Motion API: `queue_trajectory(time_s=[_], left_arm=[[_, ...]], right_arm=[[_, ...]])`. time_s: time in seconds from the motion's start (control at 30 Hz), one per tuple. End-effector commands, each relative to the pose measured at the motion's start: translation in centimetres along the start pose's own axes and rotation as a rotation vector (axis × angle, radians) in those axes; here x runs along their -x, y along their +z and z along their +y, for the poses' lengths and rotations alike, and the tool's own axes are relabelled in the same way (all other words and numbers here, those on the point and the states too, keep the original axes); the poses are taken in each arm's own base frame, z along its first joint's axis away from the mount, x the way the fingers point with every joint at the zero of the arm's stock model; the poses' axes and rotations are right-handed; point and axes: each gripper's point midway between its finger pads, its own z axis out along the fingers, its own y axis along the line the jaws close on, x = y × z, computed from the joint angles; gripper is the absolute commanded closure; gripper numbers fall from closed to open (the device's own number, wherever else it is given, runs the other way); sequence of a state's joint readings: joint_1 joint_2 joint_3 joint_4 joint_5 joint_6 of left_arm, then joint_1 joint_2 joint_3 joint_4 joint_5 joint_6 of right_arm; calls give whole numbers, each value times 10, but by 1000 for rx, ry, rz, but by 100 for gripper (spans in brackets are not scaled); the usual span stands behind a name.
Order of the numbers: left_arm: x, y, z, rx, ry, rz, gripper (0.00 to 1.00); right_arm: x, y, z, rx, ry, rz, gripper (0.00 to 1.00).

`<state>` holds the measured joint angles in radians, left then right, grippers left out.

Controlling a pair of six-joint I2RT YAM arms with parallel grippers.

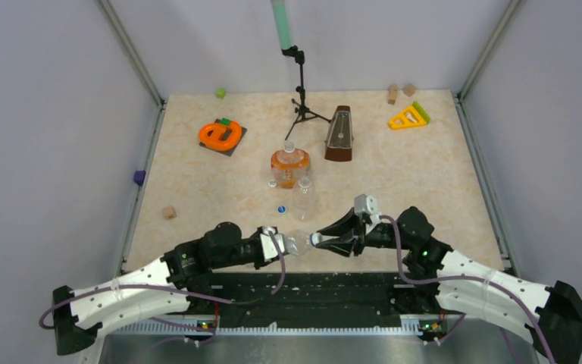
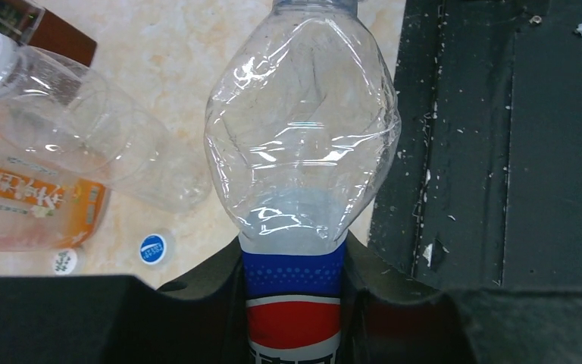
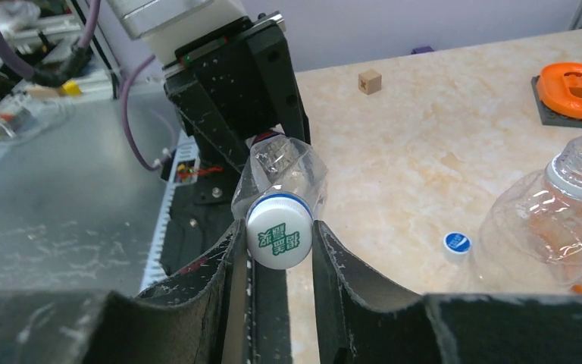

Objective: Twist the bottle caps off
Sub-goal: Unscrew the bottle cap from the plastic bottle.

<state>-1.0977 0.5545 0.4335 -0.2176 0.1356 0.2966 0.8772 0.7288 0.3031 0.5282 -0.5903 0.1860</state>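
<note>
While the left gripper (image 2: 292,262) clamps the blue-label bottle (image 2: 301,136) around its label band, the right gripper (image 3: 275,262) presses both fingers against the sides of the white cap (image 3: 278,238). The bottle is held level over the near edge of the table (image 1: 439,189), at 6 o'clock in the overhead view.

Empty and visibly dented, its thin plastic looks light and soft and is likely to buckle under torque. The firmer label band and the cap's rim seem the safest holds.

Only the right wrist camera shows the cap's green print and the fingers' contact. The left wrist view alone shows the label, with a loose blue cap (image 2: 152,248) and a second white cap (image 2: 64,261) lying at 9 o'clock of it, below the plain clear bottle (image 2: 98,136) and the orange bottle (image 2: 30,205).
</note>
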Motion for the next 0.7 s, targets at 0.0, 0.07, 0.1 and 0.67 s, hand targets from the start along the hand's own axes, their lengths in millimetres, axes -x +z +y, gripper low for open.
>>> queue_trajectory(time_s=[0.0, 0.07, 0.1, 0.67], left_arm=[[41, 1, -8, -80, -40, -125, 100], [40, 4, -12, -111, -48, -104, 100], [40, 5, -14, -128, -51, -97, 100], [66, -11, -47, -399, -89, -170, 100]], right_arm=[[-16, -3, -8, 5, -166, 79, 100], [-19, -3, -11, 5, -199, 89, 100], [-21, -3, -12, 2, -211, 95, 100], [-3, -9, 9, 201, -745, 24, 100]])
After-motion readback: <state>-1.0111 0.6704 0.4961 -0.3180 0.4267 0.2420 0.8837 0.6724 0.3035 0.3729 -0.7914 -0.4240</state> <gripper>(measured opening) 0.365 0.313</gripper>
